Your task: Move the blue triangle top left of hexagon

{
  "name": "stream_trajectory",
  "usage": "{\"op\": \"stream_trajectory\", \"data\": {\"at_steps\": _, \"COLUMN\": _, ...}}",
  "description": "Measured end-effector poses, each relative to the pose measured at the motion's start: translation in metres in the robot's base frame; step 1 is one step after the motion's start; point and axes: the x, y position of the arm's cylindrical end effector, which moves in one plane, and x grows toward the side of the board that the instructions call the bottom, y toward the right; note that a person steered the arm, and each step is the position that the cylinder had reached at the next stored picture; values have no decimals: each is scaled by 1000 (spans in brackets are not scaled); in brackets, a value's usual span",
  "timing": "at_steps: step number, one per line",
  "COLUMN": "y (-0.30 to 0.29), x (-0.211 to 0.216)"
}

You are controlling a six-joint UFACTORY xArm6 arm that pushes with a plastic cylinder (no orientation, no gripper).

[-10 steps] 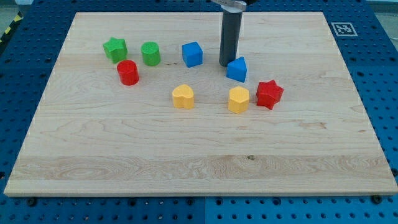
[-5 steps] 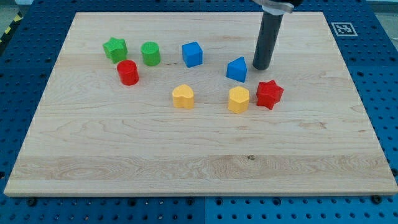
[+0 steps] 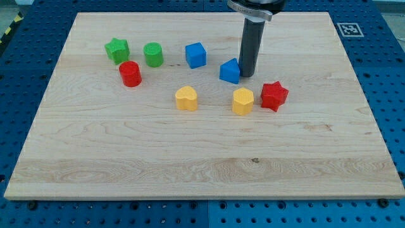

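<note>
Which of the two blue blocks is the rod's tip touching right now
The blue triangle: my tip sits right against its right side in the view. The blue cube stands apart, further toward the view's left.

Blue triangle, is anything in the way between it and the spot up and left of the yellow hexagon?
Nothing visible blocks it. The blue triangle sits just up-left of the yellow hexagon, with bare board between them. My tip is against the triangle's right side. The blue cube lies further toward the view's left.
</note>
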Motion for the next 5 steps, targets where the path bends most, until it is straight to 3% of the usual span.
{"op": "stream_trajectory", "data": {"at_steps": 5, "y": 0, "x": -4}}
